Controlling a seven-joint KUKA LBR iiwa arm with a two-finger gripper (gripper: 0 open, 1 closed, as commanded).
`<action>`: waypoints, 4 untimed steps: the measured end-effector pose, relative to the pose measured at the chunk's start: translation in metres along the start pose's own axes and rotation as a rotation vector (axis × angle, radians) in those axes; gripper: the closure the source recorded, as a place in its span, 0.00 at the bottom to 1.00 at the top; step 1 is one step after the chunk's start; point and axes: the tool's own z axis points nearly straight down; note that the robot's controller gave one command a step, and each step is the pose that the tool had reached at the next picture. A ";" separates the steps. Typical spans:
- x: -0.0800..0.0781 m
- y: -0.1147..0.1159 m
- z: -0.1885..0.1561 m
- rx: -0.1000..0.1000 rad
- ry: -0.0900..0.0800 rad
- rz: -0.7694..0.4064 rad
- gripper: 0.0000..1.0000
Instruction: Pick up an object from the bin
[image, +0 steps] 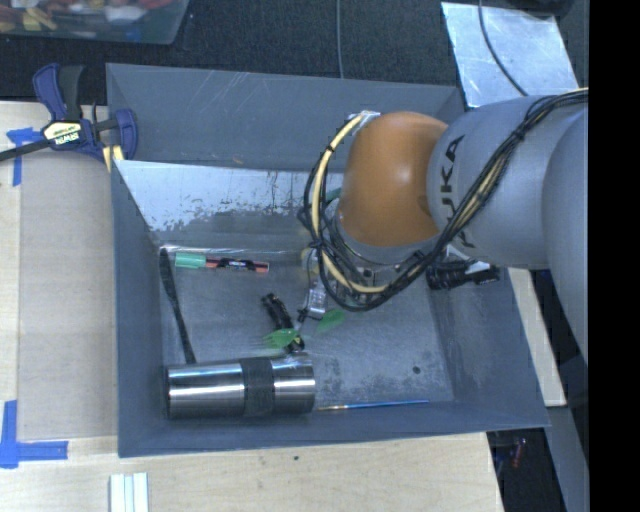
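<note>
Camera view: the gripper (318, 300) hangs low under the orange wrist cover (390, 180), near the middle of the bin (135, 300) and just beside a small green-and-black piece (283, 330) on the bin floor. Whether the gripper is released or clenched cannot be told. A steel cylinder (240, 389) lies by the front wall.

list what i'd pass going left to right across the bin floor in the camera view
black strap → small black and green thing → thin blue stick. Left out: the bagged marker and the metal cylinder, which stretch across too much of that span to place.
</note>
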 end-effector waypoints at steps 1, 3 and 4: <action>0.011 0.004 0.044 0.005 0.008 0.282 0.00; 0.033 -0.012 0.084 -0.003 -0.006 0.402 1.00; 0.033 -0.012 0.084 -0.003 -0.006 0.402 1.00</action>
